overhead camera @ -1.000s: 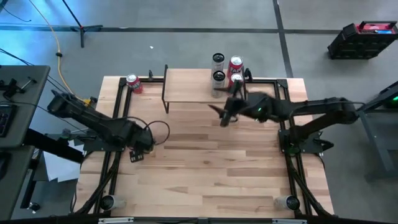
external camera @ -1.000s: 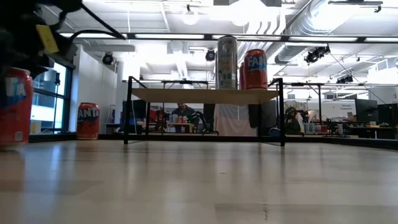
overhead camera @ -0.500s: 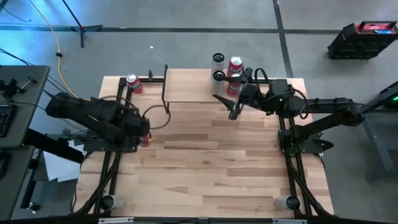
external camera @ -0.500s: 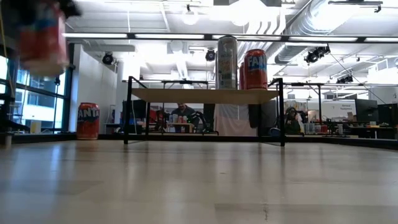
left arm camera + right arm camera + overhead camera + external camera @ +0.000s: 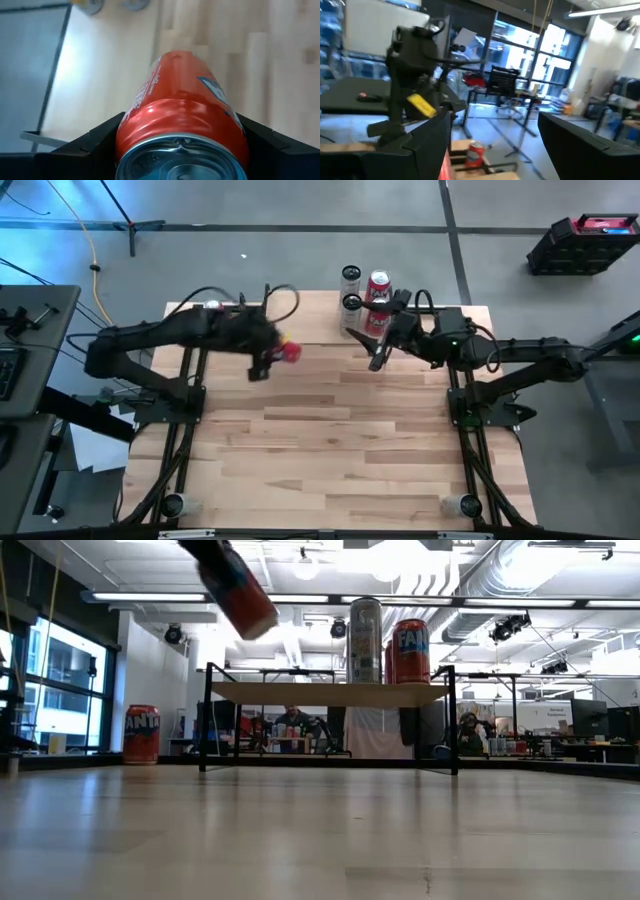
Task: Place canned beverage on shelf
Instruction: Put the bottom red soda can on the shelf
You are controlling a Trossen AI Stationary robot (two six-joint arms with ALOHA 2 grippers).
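Above the shelf (image 5: 305, 320) edge — left gripper (image 5: 272, 356) clamps a tilted can (image 5: 289, 352).

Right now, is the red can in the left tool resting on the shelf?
No: the red can hangs tilted in the air, above the shelf.

A red Fanta can (image 5: 289, 352) hangs tilted in mid-air at the shelf's (image 5: 305, 320) 7 o'clock corner; the light wood shelf on thin black legs carries cans at 3 o'clock.
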